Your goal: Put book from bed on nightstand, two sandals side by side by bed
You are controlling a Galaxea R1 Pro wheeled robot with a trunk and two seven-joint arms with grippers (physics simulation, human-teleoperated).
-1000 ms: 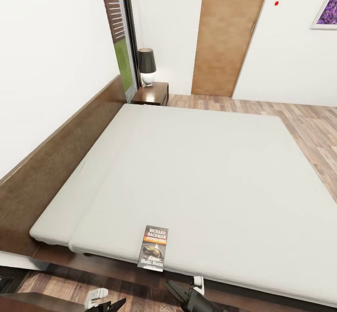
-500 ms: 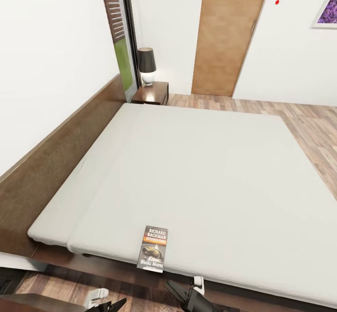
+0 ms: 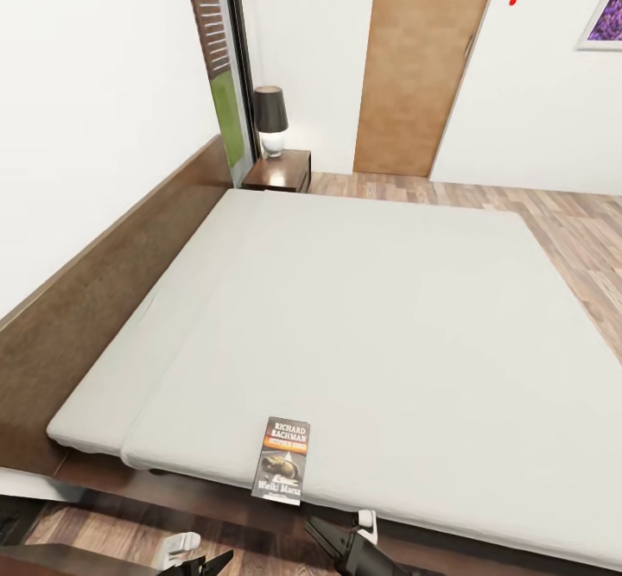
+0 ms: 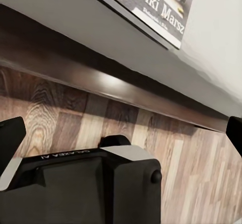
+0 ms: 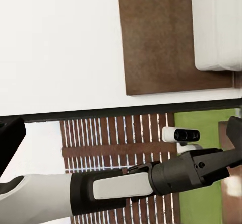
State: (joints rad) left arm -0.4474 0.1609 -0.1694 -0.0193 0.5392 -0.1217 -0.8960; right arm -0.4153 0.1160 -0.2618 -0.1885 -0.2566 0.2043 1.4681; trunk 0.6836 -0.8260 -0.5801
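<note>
Head view: compared with a second ago the whole picture has slid slightly, so the camera moved, not the objects; the thin dark paperback book (image 3: 282,460) lies unmoved at the near edge of the large pale grey-white bed (image 3: 371,317), just ahead of both claws. Left wrist view: book (image 4: 151,5) overhangs ahead of the left claw (image 4: 121,128), fingers spread, empty. Right wrist view: right claw (image 5: 121,128) fingers apart, empty. Judgement: approach phase, grasp not begun.

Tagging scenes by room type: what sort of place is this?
A bedroom, most likely: a very large bed with a brown headboard, a nightstand with a lamp at its far corner, and a book on the mattress edge.
</note>
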